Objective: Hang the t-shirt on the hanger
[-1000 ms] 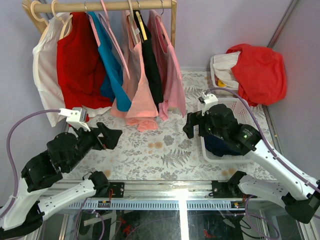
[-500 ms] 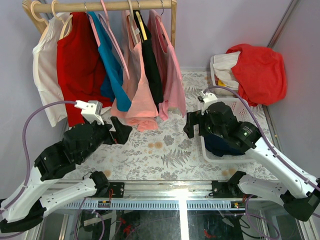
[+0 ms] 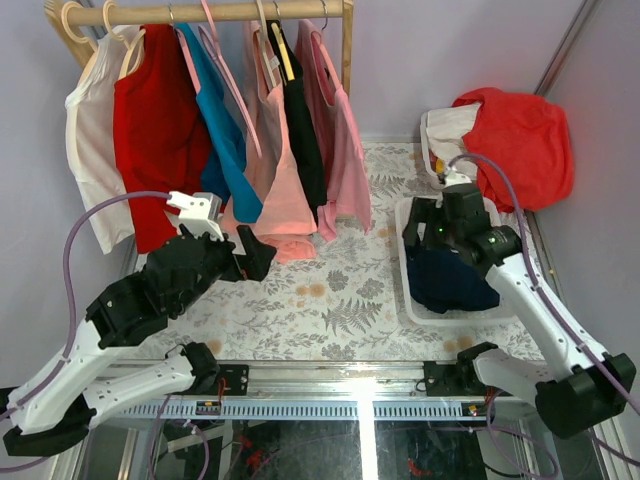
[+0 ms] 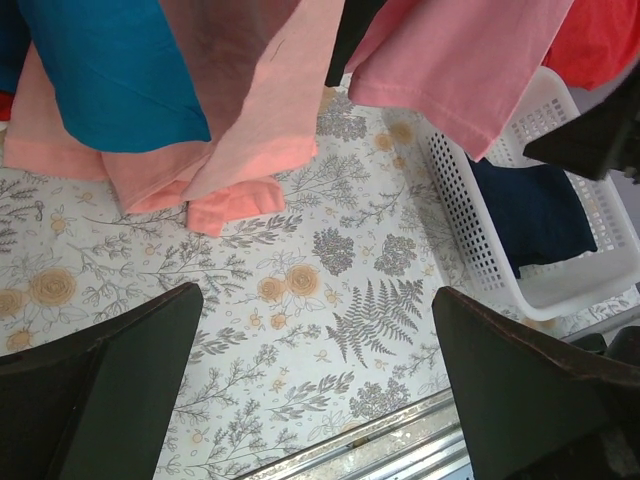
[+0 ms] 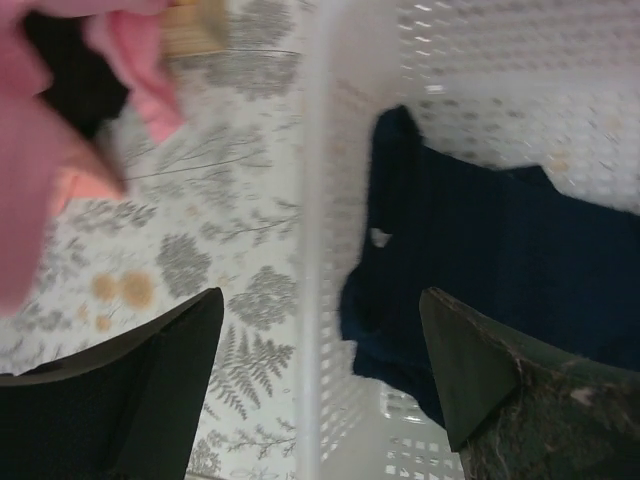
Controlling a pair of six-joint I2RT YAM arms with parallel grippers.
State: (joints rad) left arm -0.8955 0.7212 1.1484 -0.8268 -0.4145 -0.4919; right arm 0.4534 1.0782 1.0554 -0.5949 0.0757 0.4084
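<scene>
Right fingers (image 5: 120, 400) now over basket (image 3: 404, 290) rim, left fingers (image 4: 90, 390) nearer t-shirt (image 3: 288, 215).

Overhead camera looking down from behind over the whole table (image 3: 340, 300), both wrist cameras pointing downward up close, all sharing the white basket (image 3: 404, 270).

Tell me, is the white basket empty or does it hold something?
Not empty. A dark blue garment lies inside the white basket.
</scene>
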